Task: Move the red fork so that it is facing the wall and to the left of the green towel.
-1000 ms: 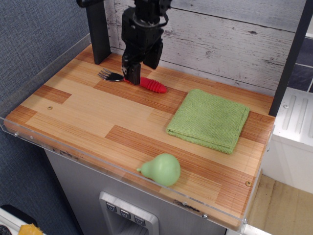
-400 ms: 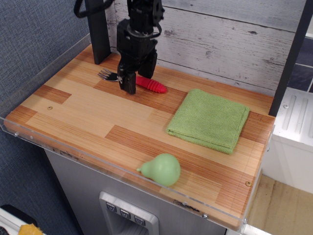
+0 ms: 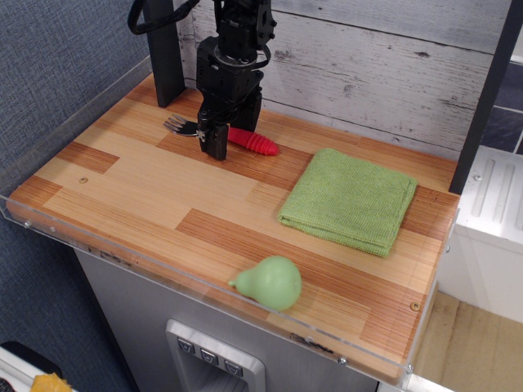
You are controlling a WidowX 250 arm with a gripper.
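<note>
Whitewashed plank wall backs the wooden tabletop. Gripper straddles the red fork near the back-left corner, grip unclear; next, turn it toward the wall, left of the green towel.

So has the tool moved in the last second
Yes. The tool shifted slightly left along the wall and now straddles the red fork, nearer its tines.
</note>
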